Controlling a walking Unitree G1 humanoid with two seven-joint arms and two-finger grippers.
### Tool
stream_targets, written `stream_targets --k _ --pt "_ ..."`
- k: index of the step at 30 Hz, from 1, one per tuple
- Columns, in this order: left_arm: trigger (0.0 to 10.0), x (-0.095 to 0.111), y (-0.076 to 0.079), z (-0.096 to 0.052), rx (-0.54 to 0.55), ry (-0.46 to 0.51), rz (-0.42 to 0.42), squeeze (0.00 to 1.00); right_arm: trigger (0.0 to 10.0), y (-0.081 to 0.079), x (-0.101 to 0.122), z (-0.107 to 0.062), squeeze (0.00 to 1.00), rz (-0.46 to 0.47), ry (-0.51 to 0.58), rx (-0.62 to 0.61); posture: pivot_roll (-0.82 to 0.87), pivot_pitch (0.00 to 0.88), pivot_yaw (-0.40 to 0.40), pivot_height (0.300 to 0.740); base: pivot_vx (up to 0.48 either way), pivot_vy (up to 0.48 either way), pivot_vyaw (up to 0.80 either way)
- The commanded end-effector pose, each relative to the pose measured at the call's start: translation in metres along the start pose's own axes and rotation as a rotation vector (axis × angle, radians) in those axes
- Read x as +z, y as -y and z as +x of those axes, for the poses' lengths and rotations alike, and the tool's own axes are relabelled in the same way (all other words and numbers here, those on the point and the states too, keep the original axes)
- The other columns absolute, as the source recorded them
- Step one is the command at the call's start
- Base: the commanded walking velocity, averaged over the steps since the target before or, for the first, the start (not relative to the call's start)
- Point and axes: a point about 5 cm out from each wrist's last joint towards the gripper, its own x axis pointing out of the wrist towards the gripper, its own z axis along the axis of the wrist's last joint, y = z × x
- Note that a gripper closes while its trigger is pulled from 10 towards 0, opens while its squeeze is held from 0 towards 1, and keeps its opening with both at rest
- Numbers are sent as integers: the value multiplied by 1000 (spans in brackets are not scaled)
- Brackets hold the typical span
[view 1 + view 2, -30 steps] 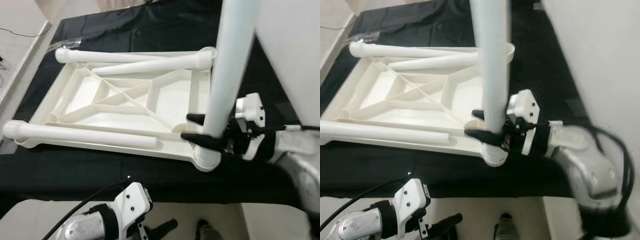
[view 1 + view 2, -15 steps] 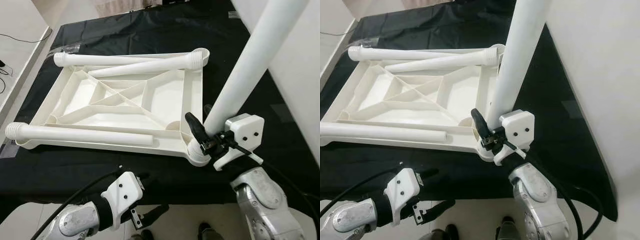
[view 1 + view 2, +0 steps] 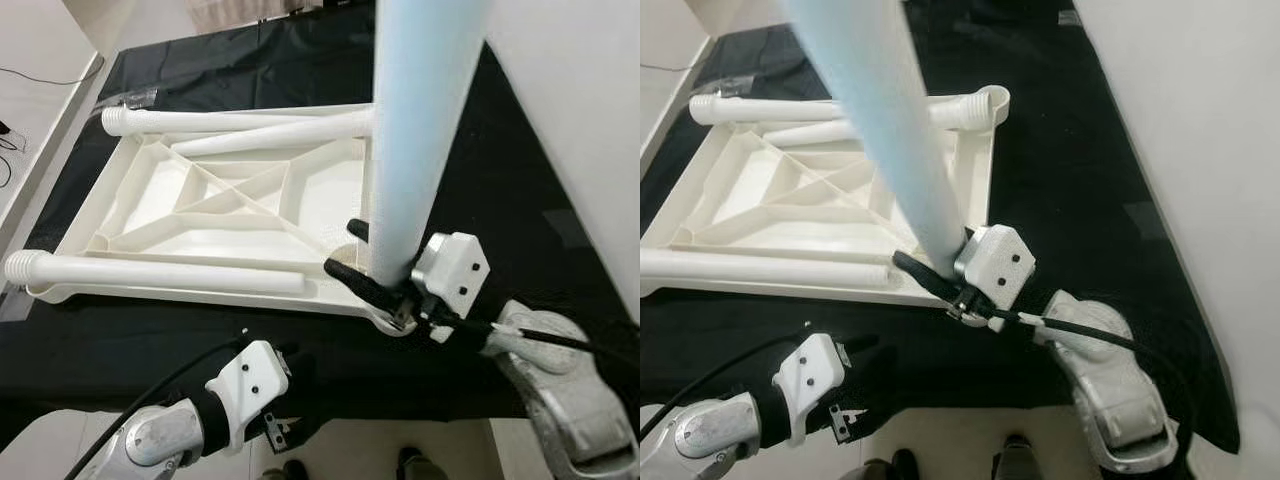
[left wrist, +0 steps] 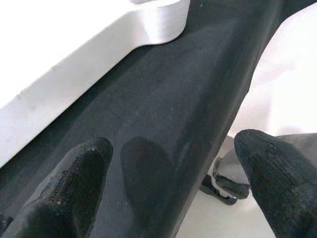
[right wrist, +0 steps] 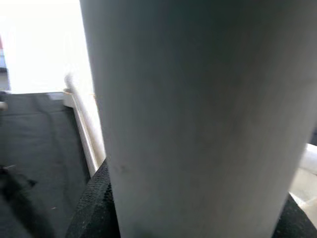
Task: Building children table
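White tabletop [image 3: 250, 200] upside down on black cloth, 1 leg [image 3: 415, 130] upright at near corner, seemingly socketed

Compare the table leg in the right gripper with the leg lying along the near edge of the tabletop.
The held leg stands nearly upright, its foot at the near right corner socket of the upturned tabletop; the near leg lies flat along the tabletop's near edge. The right gripper clamps the held leg near its base; nothing grips the near leg. The near leg shows a ribbed end at its left. Both are plain white tubes.
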Motion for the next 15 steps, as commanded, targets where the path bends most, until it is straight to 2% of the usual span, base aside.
stream_targets --k 1,2,3,5,6,8,9,12,15 --pt "10000 -6 4 -1 -10 -25 -15 0 10000 -14 -26 -1 0 117 -91 67 6 296 156 740 0 0 0" --pt "10000 -7 4 -1 -10 -25 -13 0 10000 -6 -27 -3 0 108 -90 93 8 296 152 740 0 0 0" --pt "10000 -7 4 -1 -10 -25 -13 0 10000 -6 -27 -3 0 108 -90 93 8 296 152 740 0 0 0" --pt "10000 -7 4 -2 -9 -26 -14 0 10000 21 -21 -12 0 130 -60 173 12 299 148 740 0 0 0" --pt "10000 -7 4 -2 -9 -26 -14 0 10000 21 -21 -12 0 130 -60 173 12 299 148 740 0 0 0" --pt "10000 -7 7 -2 -18 -26 -22 0 10000 37 -15 -21 0 155 -42 236 11 302 148 740 0 0 0" --pt "10000 -7 7 -2 -18 -26 -22 0 10000 37 -15 -21 0 155 -42 236 11 302 148 740 0 0 0" --pt "10000 -7 17 -1 -100 -18 -60 0 10000 44 -15 -38 0 192 -75 366 11 309 152 740 0 0 0" --pt "10000 -7 23 -3 -155 -24 -67 0 10000 46 -16 -45 0 208 -93 421 11 316 158 740 0 0 0"
